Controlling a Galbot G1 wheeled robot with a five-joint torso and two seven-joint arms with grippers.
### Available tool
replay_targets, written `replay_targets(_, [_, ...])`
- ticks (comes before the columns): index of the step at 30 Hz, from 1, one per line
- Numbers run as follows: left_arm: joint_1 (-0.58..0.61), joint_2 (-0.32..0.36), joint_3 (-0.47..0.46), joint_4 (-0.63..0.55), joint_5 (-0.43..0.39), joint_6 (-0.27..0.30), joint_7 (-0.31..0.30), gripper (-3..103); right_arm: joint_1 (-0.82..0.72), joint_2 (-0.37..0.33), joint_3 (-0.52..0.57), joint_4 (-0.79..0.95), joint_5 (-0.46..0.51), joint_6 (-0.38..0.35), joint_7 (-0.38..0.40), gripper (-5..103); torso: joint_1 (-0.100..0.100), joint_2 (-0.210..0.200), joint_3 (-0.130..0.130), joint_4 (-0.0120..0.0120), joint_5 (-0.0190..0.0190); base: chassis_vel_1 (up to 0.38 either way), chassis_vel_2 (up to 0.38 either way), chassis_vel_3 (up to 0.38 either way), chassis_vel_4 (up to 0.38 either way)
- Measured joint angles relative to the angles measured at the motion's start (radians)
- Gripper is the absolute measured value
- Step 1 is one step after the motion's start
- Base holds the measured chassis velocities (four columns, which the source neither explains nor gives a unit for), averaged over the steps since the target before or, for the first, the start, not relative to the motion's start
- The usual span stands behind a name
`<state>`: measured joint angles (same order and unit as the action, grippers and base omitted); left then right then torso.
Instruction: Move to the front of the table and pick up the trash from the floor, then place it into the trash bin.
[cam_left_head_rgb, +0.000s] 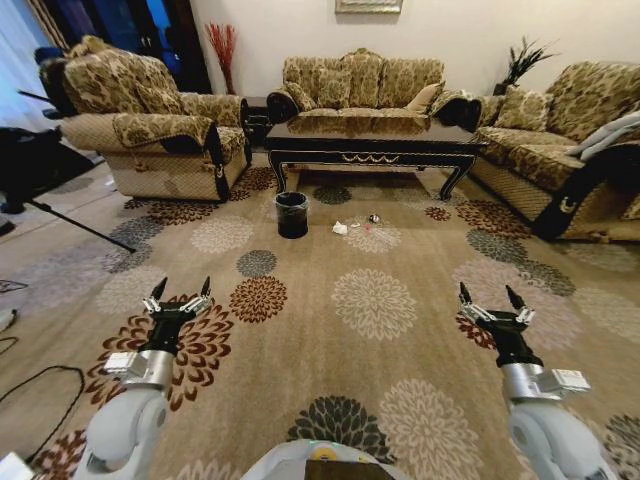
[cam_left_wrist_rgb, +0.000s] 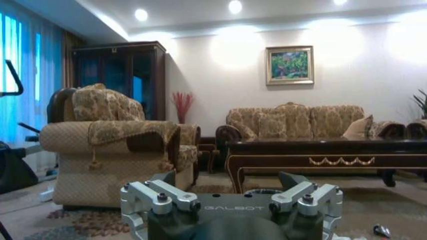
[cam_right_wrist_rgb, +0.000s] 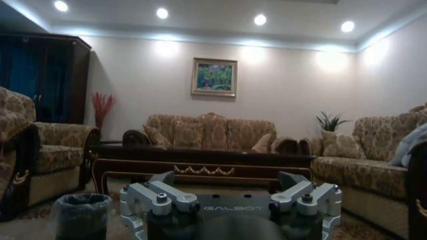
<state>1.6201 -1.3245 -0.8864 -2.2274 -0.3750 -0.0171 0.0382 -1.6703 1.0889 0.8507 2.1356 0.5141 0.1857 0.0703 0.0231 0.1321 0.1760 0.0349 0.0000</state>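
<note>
The dark glossy table (cam_left_head_rgb: 370, 145) with gold scrollwork stands far ahead before the sofas, also seen as the table (cam_left_wrist_rgb: 327, 159) and the table (cam_right_wrist_rgb: 200, 167) in the wrist views. The small black trash bin (cam_left_head_rgb: 291, 214) sits on the carpet by the table's left front leg, and the trash bin (cam_right_wrist_rgb: 81, 214) shows in the right wrist view. The trash (cam_left_head_rgb: 353, 227), a white wad and small scraps, lies on the floor (cam_left_head_rgb: 330, 330) just right of the bin; one dark piece of trash (cam_left_wrist_rgb: 381, 230) appears in the left wrist view. My left gripper (cam_left_head_rgb: 180, 292) and right gripper (cam_left_head_rgb: 492, 299) hang open and empty, low in front of me, well short of the trash.
An armchair (cam_left_head_rgb: 150, 125) stands at the left, a sofa (cam_left_head_rgb: 365, 85) behind the table and another sofa (cam_left_head_rgb: 570, 140) at the right. A tripod leg (cam_left_head_rgb: 75, 225) and cables (cam_left_head_rgb: 40, 385) lie at the left. Wide patterned carpet stretches between me and the table.
</note>
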Motion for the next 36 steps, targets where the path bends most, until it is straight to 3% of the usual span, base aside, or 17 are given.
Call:
replay_targets(13, [-0.018,0.002,0.001,0.027,0.0,-0.011,0.007,100,0.041,-0.012,-0.019,-0.041,0.004,0.005,-0.003,100,0.001,0.003,0.002,-0.0001,0.0,-0.128,0.117,0.109,-0.116])
replay_targets(30, [-0.024,0.011,0.002,0.05,0.0,-0.024,0.014,100,0.062,-0.014,-0.04,-0.068,0.003,0.005,-0.001,100,0.002,0.006,0.004,0.0,0.0008,-0.325,0.312,0.338,-0.327])
replay_targets(31, [-0.025,0.012,0.003,0.052,-0.001,-0.024,0.014,100,0.064,-0.015,-0.041,-0.07,0.002,0.005,-0.001,100,0.002,0.006,0.005,-0.0002,-0.0015,-0.347,0.361,0.366,-0.406])
replay_targets(32, [-0.025,0.012,0.003,0.052,-0.001,-0.024,0.014,100,0.064,-0.015,-0.041,-0.07,0.002,0.005,-0.001,100,0.002,0.006,0.005,-0.0002,-0.0015,-0.347,0.361,0.366,-0.406])
replay_targets(36, [-0.026,0.011,0.003,0.056,0.0,-0.025,0.015,100,0.069,-0.017,-0.043,-0.077,0.002,0.005,0.0,100,0.002,0.006,0.005,0.0001,0.001,-0.337,0.355,0.346,-0.37])
